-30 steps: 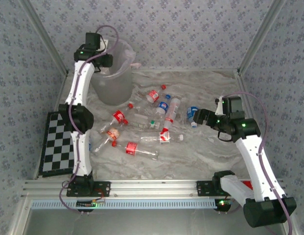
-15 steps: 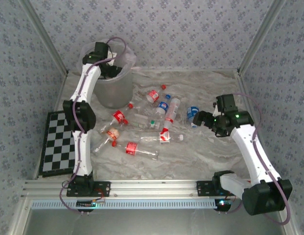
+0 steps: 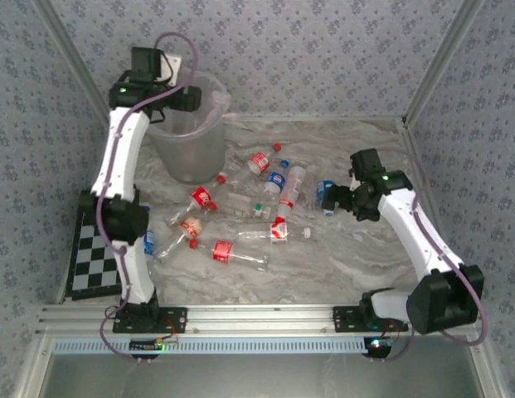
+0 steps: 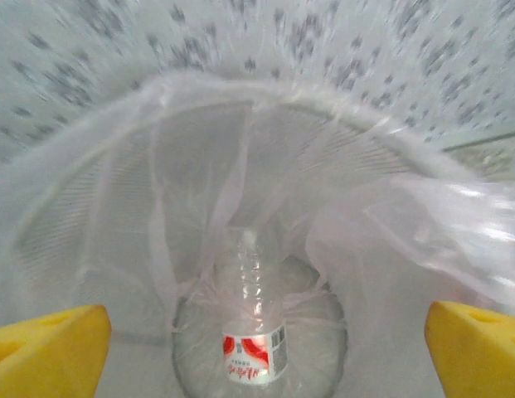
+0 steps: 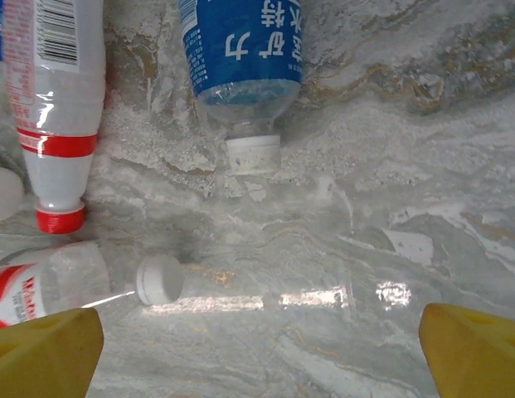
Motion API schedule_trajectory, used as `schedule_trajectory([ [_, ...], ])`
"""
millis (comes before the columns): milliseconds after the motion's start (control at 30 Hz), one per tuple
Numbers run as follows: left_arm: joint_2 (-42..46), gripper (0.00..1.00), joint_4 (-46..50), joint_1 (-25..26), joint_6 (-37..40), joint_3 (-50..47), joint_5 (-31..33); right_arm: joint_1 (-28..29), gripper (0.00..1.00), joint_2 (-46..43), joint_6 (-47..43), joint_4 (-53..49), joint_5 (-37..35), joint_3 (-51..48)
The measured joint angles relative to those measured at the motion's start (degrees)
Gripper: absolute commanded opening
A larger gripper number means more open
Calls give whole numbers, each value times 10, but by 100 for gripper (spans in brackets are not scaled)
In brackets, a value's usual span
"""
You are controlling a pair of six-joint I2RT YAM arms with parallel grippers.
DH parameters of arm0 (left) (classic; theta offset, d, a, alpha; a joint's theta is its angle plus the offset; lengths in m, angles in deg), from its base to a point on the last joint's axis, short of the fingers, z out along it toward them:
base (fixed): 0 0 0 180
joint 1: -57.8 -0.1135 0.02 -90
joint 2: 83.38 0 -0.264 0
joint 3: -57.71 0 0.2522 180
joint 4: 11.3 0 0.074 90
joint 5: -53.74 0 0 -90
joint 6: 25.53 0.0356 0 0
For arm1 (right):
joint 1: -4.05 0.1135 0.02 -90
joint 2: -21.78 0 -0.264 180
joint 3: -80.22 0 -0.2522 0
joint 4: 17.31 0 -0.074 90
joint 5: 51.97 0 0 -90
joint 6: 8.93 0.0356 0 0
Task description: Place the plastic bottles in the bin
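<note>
Trouble could start at the far left, where the bin stands at the back corner of the marble-patterned tabletop. Its thin clear bag liner sags inward across one side of the mouth, and a loose fold like that could snag the left tool poised at the rim, or deflect a bottle and send it over the edge. One red-labelled bottle lies at the bottom of the bin. The other plastic bottles are strewn across the middle of the tabletop, several touching or crossing each other, so a reach into the heap may nudge its neighbours and set them rolling. To the right, a blue-labelled bottle with a white cap lies just beside a red-capped bottle. It is round and smooth on a glossy surface, so it could squirt out of a pinch made too close to the neck. The left tool hangs over the bin mouth with its yellow pads spread wide, gripping nothing and touching nothing that can be seen. The right tool hovers low over bare tabletop just short of the blue-labelled bottle's cap, its jaws fully apart and empty. A white-capped bottle lies by its left pad, and whether the two touch cannot be told.
</note>
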Motion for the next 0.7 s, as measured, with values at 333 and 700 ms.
schedule_trajectory([
  [333,420,96,-151,78,-134,-530,-55,1,80,180,-61,57,-16,76],
  [700,458,95,-227,185,-343,-761,-117,-4,75,306,-78,113,-2,103],
])
